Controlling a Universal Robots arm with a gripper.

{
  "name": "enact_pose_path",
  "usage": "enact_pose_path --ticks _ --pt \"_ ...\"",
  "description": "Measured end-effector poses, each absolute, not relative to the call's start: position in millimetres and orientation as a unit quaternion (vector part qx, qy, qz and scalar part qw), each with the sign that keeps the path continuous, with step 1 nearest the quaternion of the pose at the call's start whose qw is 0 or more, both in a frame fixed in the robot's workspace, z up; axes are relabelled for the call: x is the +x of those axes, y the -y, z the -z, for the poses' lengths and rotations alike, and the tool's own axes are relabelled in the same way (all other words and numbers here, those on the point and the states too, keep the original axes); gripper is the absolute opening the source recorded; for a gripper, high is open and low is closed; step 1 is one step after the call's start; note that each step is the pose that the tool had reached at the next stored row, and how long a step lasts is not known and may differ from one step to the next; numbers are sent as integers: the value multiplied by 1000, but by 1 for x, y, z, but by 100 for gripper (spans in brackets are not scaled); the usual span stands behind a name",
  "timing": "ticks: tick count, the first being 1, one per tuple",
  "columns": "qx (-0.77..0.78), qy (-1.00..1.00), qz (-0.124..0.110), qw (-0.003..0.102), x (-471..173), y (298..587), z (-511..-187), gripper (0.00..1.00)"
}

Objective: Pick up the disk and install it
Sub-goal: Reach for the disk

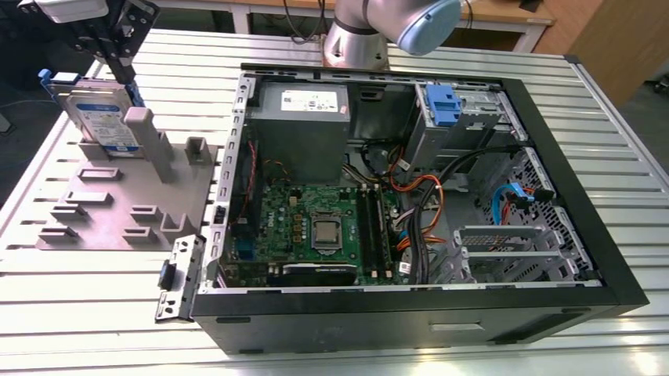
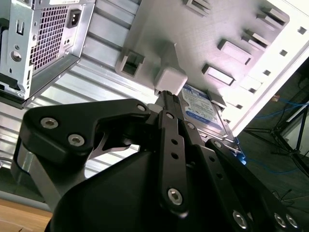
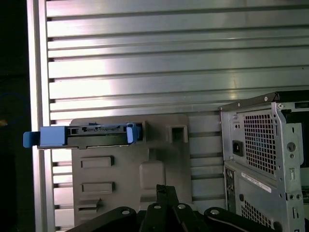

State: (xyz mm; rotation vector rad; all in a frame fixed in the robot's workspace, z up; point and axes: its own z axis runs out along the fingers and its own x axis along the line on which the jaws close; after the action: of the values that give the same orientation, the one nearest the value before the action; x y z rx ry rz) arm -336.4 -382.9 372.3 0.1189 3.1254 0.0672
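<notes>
We see the gripper [image 3: 164,188] with its fingers pressed together on nothing. It hangs over the grey fixture plate [image 3: 125,145], right by a raised grey post [image 2: 171,79]; we cannot tell whether the tips touch that post. The disk [image 1: 99,113] sits apart from the fingers, at the upper left of the exterior view, standing on edge in a slot of the plate. Its labelled face is turned toward the lower right of that frame. It reads taller than wide, so its long axis looks near upright, and a blue tab juts past the plate's edge. The plate lies on a ribbed aluminium table [image 1: 94,313], with an open computer case [image 1: 585,258] just beside it at centre and right. The arm's base [image 1: 356,47] stands behind the case, and wooden furniture runs along the top of the frame.
</notes>
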Motion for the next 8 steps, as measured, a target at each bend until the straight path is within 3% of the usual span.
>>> enact_pose_path --ticks 8 --pt "38 -999 -21 6 -339 383 -372 11"
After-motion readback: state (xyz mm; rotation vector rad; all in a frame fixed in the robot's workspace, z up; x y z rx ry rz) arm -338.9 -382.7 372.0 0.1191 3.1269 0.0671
